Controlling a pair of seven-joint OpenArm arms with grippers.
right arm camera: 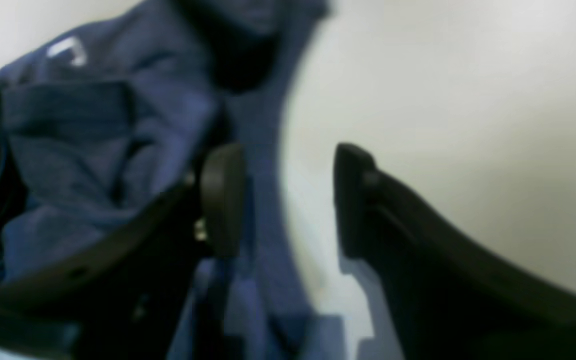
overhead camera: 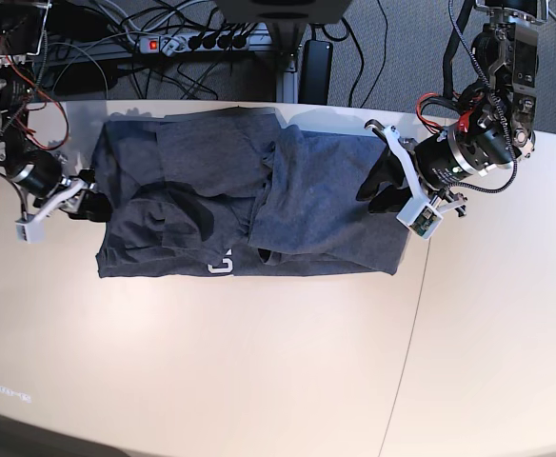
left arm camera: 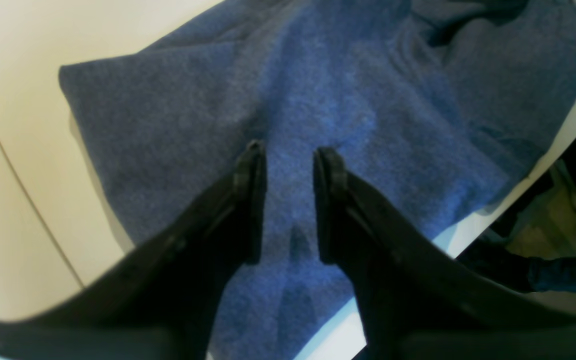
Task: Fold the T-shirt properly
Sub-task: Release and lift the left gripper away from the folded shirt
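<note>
The dark blue-grey T-shirt lies across the far middle of the white table. Its right part is folded over the middle, and a white letter shows at the front hem. My left gripper hovers over the shirt's right edge. In the left wrist view its fingertips stand apart above flat cloth, holding nothing. My right gripper is at the shirt's left edge. In the right wrist view it is open, one finger over rumpled fabric and the other over bare table.
A power strip and tangled cables lie on the floor beyond the table's far edge. A seam runs across the tabletop on the right. The shirt's far edge reaches nearly to the table's rim.
</note>
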